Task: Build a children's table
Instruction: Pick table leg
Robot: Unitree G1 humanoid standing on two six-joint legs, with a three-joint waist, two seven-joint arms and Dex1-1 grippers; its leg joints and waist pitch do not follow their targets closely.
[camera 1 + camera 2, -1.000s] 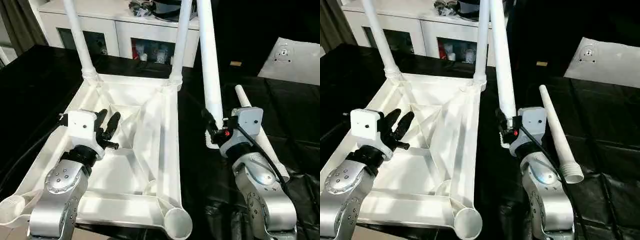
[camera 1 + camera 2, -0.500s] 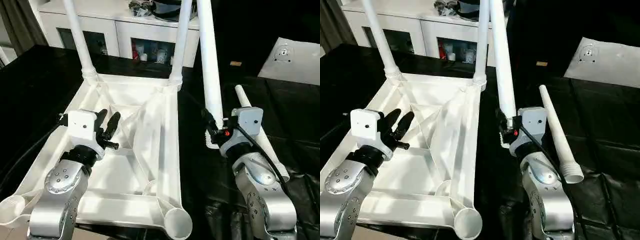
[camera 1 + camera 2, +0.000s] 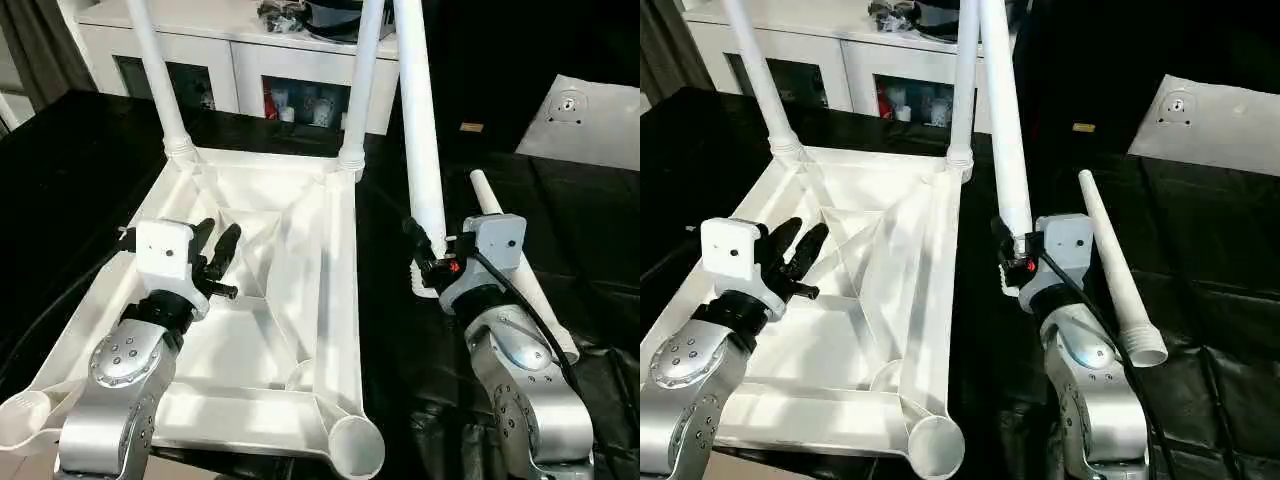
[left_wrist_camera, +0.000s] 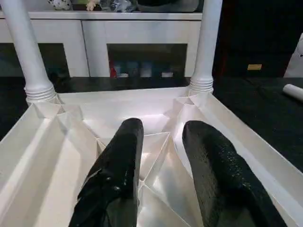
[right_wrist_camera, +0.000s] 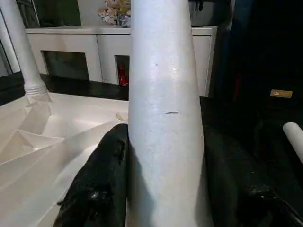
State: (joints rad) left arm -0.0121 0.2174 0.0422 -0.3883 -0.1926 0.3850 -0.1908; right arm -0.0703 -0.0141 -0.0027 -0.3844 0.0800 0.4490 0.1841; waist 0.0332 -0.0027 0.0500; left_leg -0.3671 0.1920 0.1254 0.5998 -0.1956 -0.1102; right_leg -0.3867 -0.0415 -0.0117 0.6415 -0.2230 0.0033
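Observation:
The children's table top (image 3: 335, 300) lies upside down, ribbed underside up. Two legs (image 3: 155, 70) (image 3: 362, 80) stand in its far corner sockets. The near sockets (image 3: 355, 450) (image 3: 20, 415) are open. My right gripper (image 3: 425, 262) is shut on a third leg (image 3: 420, 130), holding it upright just right of the top's right rim. In the right wrist view this leg (image 5: 163, 94) sits between the black fingers (image 5: 102, 175). A fourth leg (image 3: 1110, 260) lies on the cloth behind my right wrist. My left gripper (image 3: 215, 250) hovers open over the ribs, nothing between its fingers (image 4: 118, 165).
A black cloth (image 3: 60, 170) covers the work surface all around the top. A white cabinet (image 3: 250, 60) with dark openings stands at the back. A white flat panel (image 3: 590, 110) lies at the far right.

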